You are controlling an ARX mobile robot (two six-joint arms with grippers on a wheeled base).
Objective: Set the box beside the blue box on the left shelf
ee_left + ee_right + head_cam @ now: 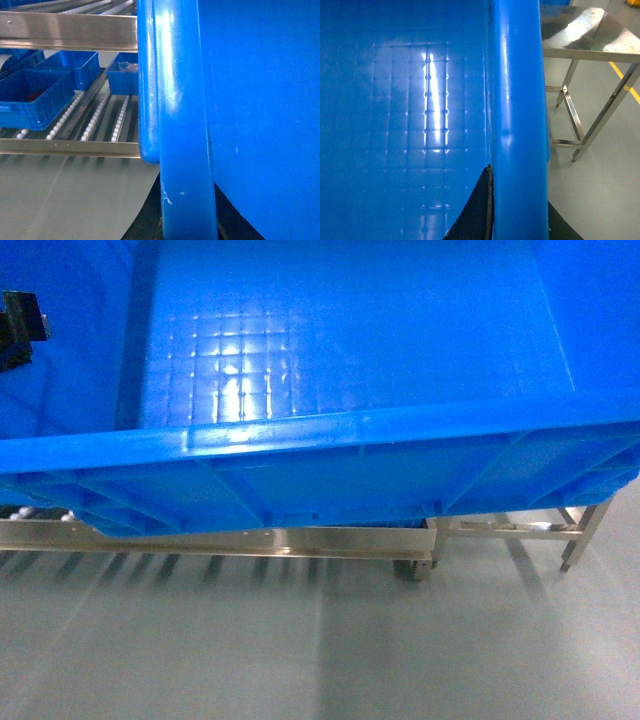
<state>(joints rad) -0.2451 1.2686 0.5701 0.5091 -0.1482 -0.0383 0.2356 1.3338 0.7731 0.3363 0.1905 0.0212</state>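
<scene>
Box rim (517, 125) in right gripper (492, 220).

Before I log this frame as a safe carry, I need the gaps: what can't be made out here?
- Right gripper: right wrist view shows only dark pad edges at the crate rim; grip unclear.
- Left gripper: cut off by the head view's left edge; state unclear.
- Flow rack: head view, crate covers its lanes.
- Small blue trays' contents: left wrist view, too small.

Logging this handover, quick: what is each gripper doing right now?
Left gripper: at the left wall of the large bright blue plastic crate; jaws cannot be told.
Right gripper: shut on the crate's thick right rim.
</scene>
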